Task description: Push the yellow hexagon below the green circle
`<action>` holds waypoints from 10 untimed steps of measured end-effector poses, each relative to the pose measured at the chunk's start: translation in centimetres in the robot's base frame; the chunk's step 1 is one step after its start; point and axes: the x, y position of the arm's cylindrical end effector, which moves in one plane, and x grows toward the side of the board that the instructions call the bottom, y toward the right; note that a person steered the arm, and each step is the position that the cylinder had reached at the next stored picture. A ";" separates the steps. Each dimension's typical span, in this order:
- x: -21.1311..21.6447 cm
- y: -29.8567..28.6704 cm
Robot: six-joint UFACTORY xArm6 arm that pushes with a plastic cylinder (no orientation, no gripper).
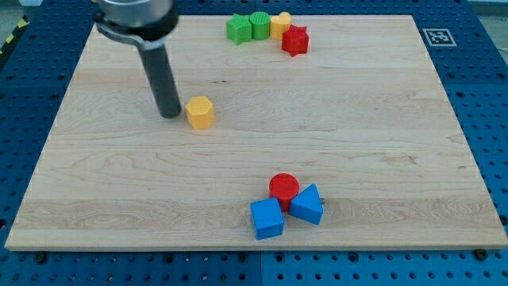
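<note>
The yellow hexagon [200, 112] lies on the wooden board at the view's left of centre. The green circle [259, 25] stands at the view's top, in a row of blocks. My tip [170, 114] rests on the board just left of the yellow hexagon, a small gap apart. The rod rises from it toward the view's top left.
At the top, a green star-like block [236, 29] sits left of the green circle, with a yellow block [280, 23] and a red block [295, 40] to its right. Near the bottom, a red circle [284, 187] touches two blue blocks [267, 218] [307, 205]. The board's edge [48, 143] meets a blue perforated table.
</note>
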 end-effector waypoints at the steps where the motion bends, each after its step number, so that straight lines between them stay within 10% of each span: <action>1: -0.4 4.6; 5: -2.9 10.0; 7: 4.1 11.8; 10: -6.1 10.9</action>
